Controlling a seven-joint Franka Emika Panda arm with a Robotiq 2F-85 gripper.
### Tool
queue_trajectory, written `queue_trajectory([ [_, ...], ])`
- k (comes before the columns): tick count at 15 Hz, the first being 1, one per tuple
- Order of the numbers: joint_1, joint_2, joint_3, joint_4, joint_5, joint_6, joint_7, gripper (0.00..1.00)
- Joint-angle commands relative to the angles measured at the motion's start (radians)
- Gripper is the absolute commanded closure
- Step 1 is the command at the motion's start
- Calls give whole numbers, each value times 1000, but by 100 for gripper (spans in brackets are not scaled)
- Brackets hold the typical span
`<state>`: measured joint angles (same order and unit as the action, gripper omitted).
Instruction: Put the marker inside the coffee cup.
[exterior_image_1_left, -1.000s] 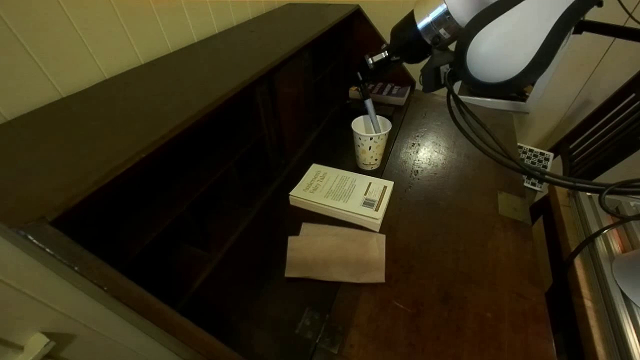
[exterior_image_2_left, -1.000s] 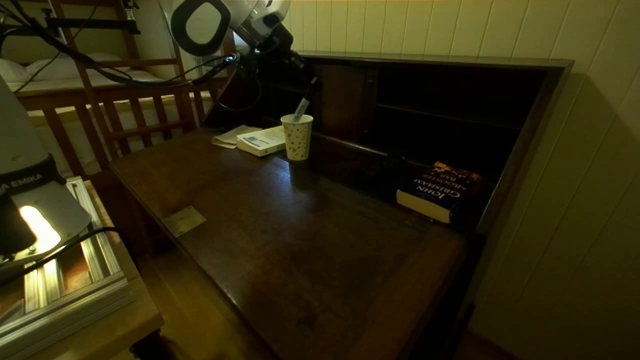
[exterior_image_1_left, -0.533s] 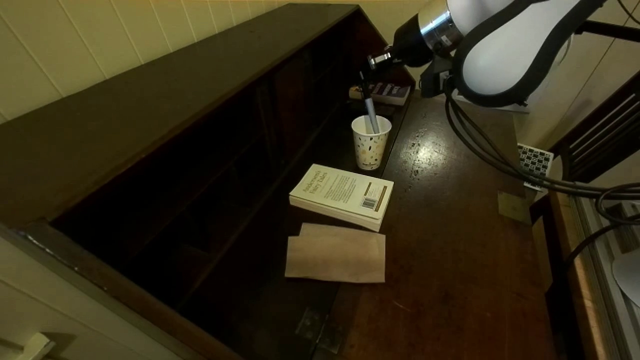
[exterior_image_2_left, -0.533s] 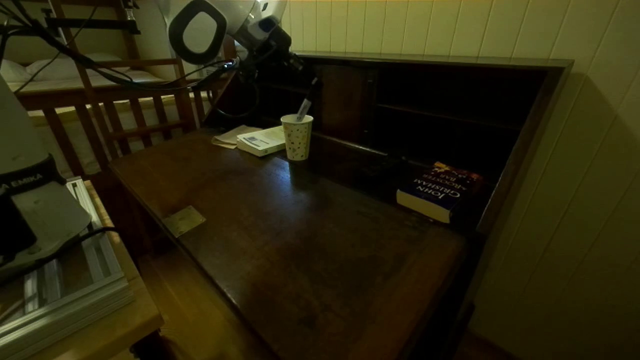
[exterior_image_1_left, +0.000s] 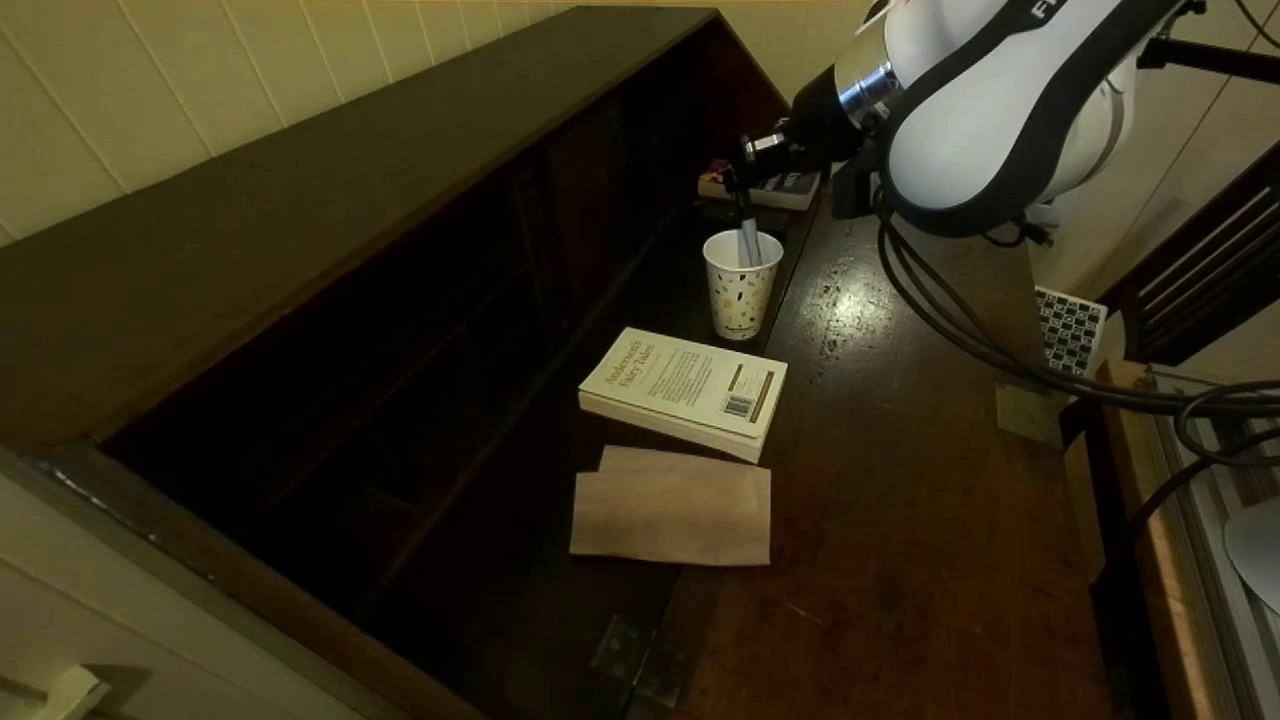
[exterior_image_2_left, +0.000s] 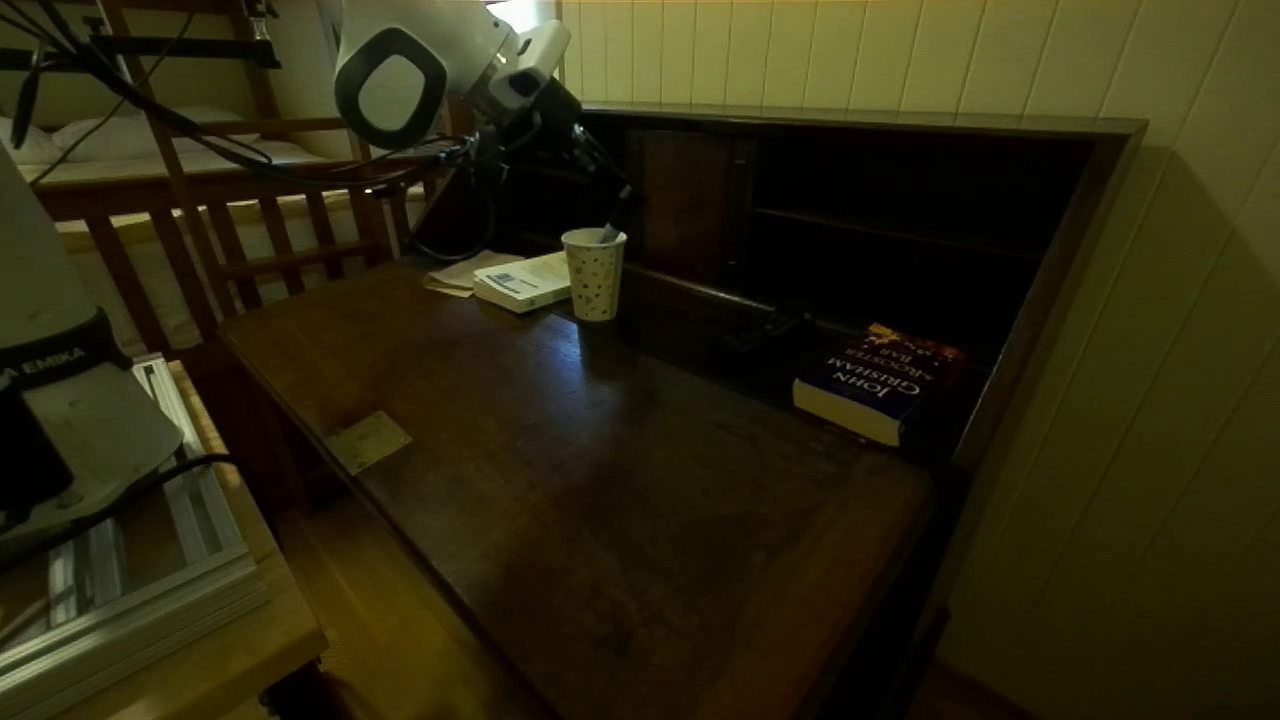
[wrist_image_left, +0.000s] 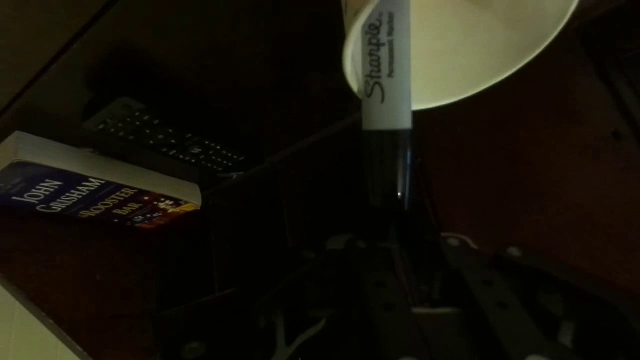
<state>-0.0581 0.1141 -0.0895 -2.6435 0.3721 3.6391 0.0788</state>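
Wrist view: end effector (wrist_image_left: 398, 240) grips the marker (wrist_image_left: 386, 112), lettered "Sharpie Permanent Marker", partly inside the cup (wrist_image_left: 475, 60).

The desk (exterior_image_1_left: 900, 500) was scuffed, glossy wood; the cup (exterior_image_1_left: 738, 300) looked smooth paper, the marker (wrist_image_left: 386, 112) shiny-capped plastic, the sheets (exterior_image_1_left: 670, 515) matt paper.

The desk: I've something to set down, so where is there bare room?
Bare: the front leaf, from the brass plate across to the Grisham book, and alongside the cup, white book and brown paper. Crowded: along the back, where those three stand in a row, the marker reaching into the cup from the gripper above; a remote lies by the Grisham book.
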Motion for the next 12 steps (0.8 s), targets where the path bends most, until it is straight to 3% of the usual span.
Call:
queue_trajectory([
  [1, 25, 10, 11, 9, 51, 23, 10, 95],
  [11, 50, 35, 5, 20, 108, 25, -13, 94],
  [12, 52, 36, 4, 21, 114, 24, -14, 89],
])
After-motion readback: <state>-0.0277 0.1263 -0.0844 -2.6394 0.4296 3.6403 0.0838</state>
